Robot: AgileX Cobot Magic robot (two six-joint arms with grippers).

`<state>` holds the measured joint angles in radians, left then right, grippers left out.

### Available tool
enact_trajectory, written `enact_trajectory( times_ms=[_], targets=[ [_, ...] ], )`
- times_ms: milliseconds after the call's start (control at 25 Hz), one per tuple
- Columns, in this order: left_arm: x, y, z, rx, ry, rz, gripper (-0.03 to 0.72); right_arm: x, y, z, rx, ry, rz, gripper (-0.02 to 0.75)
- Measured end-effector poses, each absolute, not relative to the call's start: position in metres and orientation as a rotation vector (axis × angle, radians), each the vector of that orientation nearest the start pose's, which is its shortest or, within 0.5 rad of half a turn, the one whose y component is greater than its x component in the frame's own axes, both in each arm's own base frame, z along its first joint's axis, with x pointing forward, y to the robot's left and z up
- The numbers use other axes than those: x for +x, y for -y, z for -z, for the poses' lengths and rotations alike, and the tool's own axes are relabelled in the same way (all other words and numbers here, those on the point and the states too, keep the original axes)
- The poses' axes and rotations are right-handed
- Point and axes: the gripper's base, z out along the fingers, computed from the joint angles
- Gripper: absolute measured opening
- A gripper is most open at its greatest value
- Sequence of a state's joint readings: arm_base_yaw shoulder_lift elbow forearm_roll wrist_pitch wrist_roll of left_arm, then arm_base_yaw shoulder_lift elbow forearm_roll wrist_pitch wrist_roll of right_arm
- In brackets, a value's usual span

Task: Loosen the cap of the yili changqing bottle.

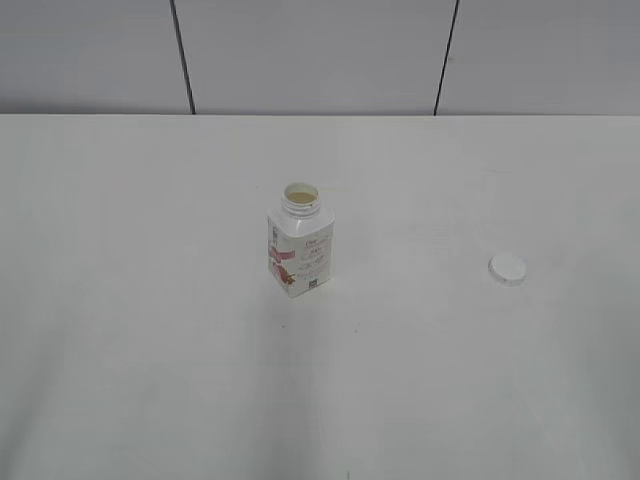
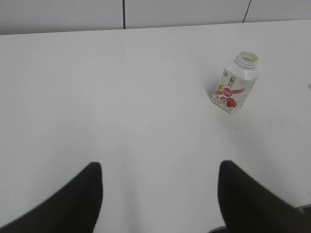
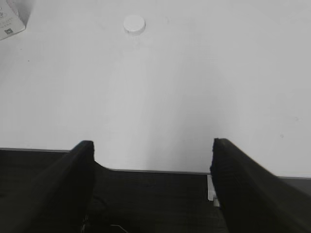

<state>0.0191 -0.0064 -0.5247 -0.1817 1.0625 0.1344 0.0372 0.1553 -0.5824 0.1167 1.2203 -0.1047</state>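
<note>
Already the cap (image 1: 507, 268) lies well right of the upright, open-necked bottle (image 1: 300, 241), nearer the right gripper (image 3: 153, 160); both grippers' jaws are spread, empty.

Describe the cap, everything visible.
The cap is a small white round disc, plastic by its look, with a flat top and a low rim. It is off the yili changqing bottle, whose neck stands open. It lies flat on the white table, well to the right of the bottle, apart from it. Only the table touches it. The right wrist view shows it ahead of the open right gripper, far from the fingers.
</note>
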Motion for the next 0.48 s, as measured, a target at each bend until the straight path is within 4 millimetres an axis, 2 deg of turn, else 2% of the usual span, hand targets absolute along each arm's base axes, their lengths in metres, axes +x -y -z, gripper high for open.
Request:
enact_trajectory(
  times_ms=[360, 480],
  targets=[
    [-0.010, 0.015, -0.285, 0.127, -1.998, 0.120, 0.463, -0.021, -0.007, -0.287, -0.155, -2.124, -0.080, 0.585],
    [-0.010, 0.015, -0.285, 0.128, -1.998, 0.123, 0.462, -0.024, -0.005, -0.287, -0.143, -2.111, -0.051, 0.585]
  ],
)
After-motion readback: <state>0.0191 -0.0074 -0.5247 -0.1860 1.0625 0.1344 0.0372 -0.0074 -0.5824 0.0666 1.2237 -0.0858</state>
